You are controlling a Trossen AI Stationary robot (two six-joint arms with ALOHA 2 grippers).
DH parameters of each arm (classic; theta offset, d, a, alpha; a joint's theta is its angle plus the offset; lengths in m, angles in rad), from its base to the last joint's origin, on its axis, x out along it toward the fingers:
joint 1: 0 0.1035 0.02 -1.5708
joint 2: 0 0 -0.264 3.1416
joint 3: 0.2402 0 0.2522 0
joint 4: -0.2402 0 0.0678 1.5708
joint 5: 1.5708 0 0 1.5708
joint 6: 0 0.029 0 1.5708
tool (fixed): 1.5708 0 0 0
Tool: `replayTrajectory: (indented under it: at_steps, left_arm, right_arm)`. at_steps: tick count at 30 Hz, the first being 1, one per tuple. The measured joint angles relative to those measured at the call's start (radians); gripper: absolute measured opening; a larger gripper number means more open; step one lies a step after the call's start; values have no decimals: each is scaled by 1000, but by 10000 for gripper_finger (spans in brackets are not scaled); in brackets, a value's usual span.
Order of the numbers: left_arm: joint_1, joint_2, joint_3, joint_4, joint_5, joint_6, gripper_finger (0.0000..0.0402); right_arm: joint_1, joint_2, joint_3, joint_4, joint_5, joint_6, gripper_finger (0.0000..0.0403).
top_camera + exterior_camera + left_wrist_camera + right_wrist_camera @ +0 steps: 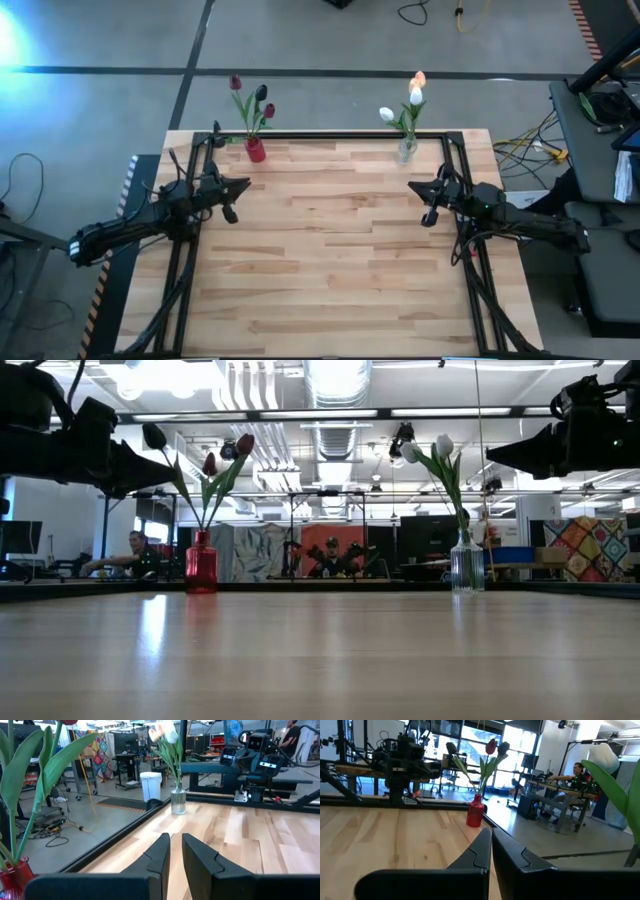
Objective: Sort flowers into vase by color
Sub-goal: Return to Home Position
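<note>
Three dark tulips point(256, 103) stand with their stems in a small red vase point(255, 150) at the table's far edge, left of centre. Three light tulips point(409, 104) stand in a clear glass vase point(406, 150) at the far edge, right of centre. My left gripper point(244, 186) hovers above the table just near of the red vase, its fingers shut but for a narrow slit point(176, 840). My right gripper point(413, 187) hovers near the clear vase, shut point(492, 834). Both grippers hold nothing. I see no flower lying on the table.
A black frame rail point(330, 134) runs along the table's far edge beside both vases, and rails run down the left and right sides. The wooden top point(330, 260) stretches between the arms. People sit at desks point(130, 555) in the room beyond.
</note>
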Motion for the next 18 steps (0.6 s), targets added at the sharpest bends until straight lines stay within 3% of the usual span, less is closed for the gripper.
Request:
replayTrajectory:
  at_steps: [18]
  left_arm:
    - [0, 32, 3, 0, 1, 0, 36]
  right_arm:
    - [0, 0, 0, 0, -1, -1, 9]
